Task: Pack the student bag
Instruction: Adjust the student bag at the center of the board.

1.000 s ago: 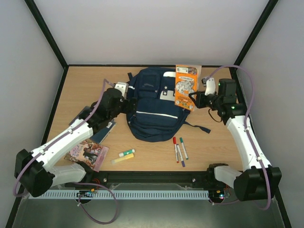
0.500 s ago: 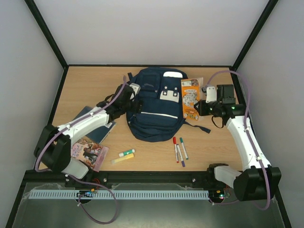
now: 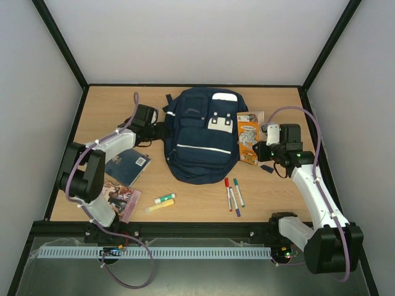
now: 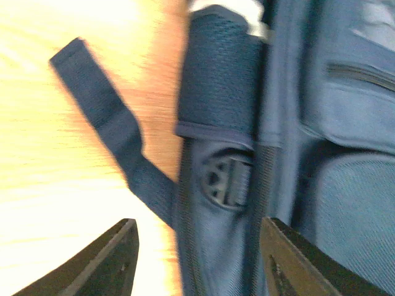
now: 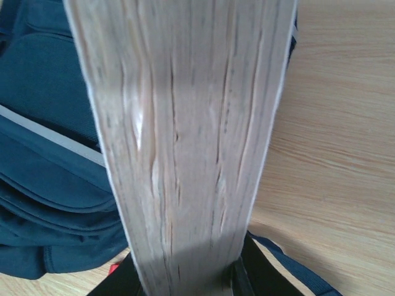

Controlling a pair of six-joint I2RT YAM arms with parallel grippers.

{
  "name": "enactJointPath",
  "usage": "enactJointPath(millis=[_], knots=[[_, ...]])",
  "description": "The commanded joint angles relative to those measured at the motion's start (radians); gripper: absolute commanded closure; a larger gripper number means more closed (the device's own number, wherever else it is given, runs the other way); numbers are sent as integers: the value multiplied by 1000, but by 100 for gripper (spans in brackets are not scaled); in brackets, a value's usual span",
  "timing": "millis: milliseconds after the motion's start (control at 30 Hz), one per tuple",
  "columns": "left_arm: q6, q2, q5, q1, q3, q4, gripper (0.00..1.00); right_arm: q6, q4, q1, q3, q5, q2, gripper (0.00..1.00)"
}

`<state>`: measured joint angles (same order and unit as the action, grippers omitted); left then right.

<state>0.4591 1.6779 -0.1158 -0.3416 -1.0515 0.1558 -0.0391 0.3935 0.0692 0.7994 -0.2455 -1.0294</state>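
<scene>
Loading the orange book (image 3: pixel 247 137): right tool (image 3: pixel 258 149) pinches it beside the student bag (image 3: pixel 197 148); left tool (image 4: pixel 197 228), jaws apart, should grip its side.

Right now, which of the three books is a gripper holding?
The orange illustrated book, clamped in the right gripper beside the navy-blue fabric backpack. The dark blue notebook and the pink picture book lie loose on the wooden table.
</scene>
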Motion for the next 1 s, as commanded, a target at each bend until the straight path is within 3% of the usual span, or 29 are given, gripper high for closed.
enactJointPath(millis=[0, 100, 300, 500, 667, 733, 933, 967], knots=[[62, 95, -97, 56, -15, -57, 46, 3, -122, -3, -31, -94, 56, 99], [58, 168, -194, 73, -43, -68, 56, -6, -115, -3, -42, -137, 76, 99], [56, 196, -255, 66, -44, -84, 49, -1, -144, -3, -63, -162, 129, 99], [87, 213, -273, 65, -40, -112, 59, -7, -140, -3, -62, -159, 121, 99], [114, 232, -362, 52, -33, -194, 46, -9, -136, -3, -60, -156, 115, 99], [111, 241, -365, 44, -42, -191, 54, -9, -136, -3, -61, -156, 115, 99], [153, 217, -280, 45, -12, -198, 96, -8, -139, -3, -62, -144, 117, 99], [166, 196, -256, 45, 5, -204, 98, -8, -139, -3, -62, -142, 117, 99]])
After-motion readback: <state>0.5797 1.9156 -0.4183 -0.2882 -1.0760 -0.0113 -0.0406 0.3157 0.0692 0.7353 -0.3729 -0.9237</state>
